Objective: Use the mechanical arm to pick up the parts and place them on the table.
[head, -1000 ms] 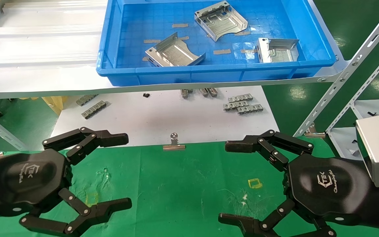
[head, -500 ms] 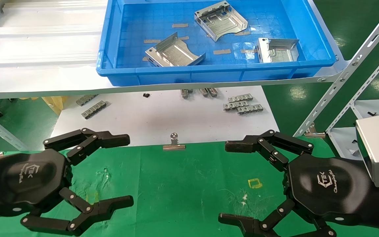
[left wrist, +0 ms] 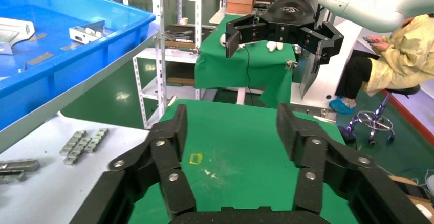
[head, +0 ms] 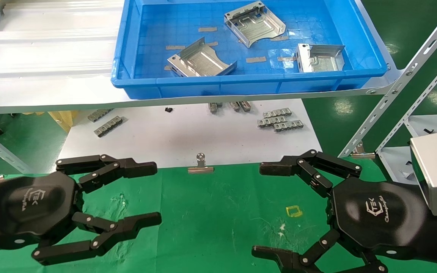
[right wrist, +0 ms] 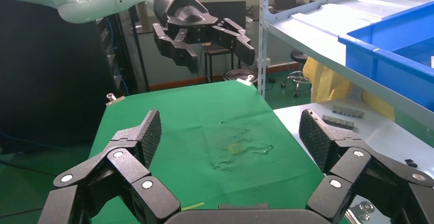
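Three silvery parts (head: 202,60) (head: 254,23) (head: 320,57) lie in a blue tray (head: 241,84) on the shelf at the back. Two parts also show in the left wrist view (left wrist: 86,31). My left gripper (head: 156,193) (left wrist: 233,127) is open and empty, low over the left of the green table (head: 211,212). My right gripper (head: 258,210) (right wrist: 231,132) is wide open and empty over the table's right side, next to the yellow square mark (head: 293,211). Both grippers are well short of the tray.
A white board (head: 188,136) lies between table and shelf, with grey clip strips (head: 279,119) (head: 107,126) on it. A binder clip (head: 201,167) sits on the table's far edge. The ribbed grey shelf (head: 44,57) overhangs the board. Slotted rack posts (head: 404,79) stand at right.
My left gripper's fingers have drawn closer together and reach slightly further right. My right gripper has not moved. The parts are unchanged.
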You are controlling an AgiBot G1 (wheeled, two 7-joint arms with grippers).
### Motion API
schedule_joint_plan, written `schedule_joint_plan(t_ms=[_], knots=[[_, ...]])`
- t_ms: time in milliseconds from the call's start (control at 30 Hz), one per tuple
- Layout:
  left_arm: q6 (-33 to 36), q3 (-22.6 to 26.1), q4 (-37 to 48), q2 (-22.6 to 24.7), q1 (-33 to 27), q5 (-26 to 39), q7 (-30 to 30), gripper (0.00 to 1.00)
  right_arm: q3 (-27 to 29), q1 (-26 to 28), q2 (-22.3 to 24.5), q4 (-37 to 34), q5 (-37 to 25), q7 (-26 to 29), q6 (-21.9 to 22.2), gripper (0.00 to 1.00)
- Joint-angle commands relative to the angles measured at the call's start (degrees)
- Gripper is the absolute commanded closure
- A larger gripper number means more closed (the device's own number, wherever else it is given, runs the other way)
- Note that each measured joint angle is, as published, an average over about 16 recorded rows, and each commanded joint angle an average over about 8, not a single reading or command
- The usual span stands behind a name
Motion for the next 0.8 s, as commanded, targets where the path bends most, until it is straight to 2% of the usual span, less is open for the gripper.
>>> schedule_joint_plan(t_ms=[33, 267, 400, 600, 800], knots=[[0.0, 0.0, 0.0, 0.0, 0.0, 0.0, 0.0, 1.0, 0.0, 0.0, 0.0, -0.01, 0.0, 0.0, 0.0, 0.0], [0.0, 0.0, 0.0, 0.0, 0.0, 0.0, 0.0, 1.0, 0.17, 0.29, 0.0, 0.04, 0.0, -0.07, 0.28, 0.0], [0.0, 0.0, 0.0, 0.0, 0.0, 0.0, 0.0, 1.0, 0.67, 2.43, -0.84, -0.38, -0.6, 0.3, 3.05, 0.0], [0.0, 0.0, 0.0, 0.0, 0.0, 0.0, 0.0, 1.0, -0.52, 11.16, -6.65, -4.61, -6.46, 1.39, 13.05, 0.0], [0.0, 0.0, 0.0, 0.0, 0.0, 0.0, 0.0, 1.0, -6.55, 23.87, -16.98, -16.32, -19.54, 2.12, 24.28, 0.0]])
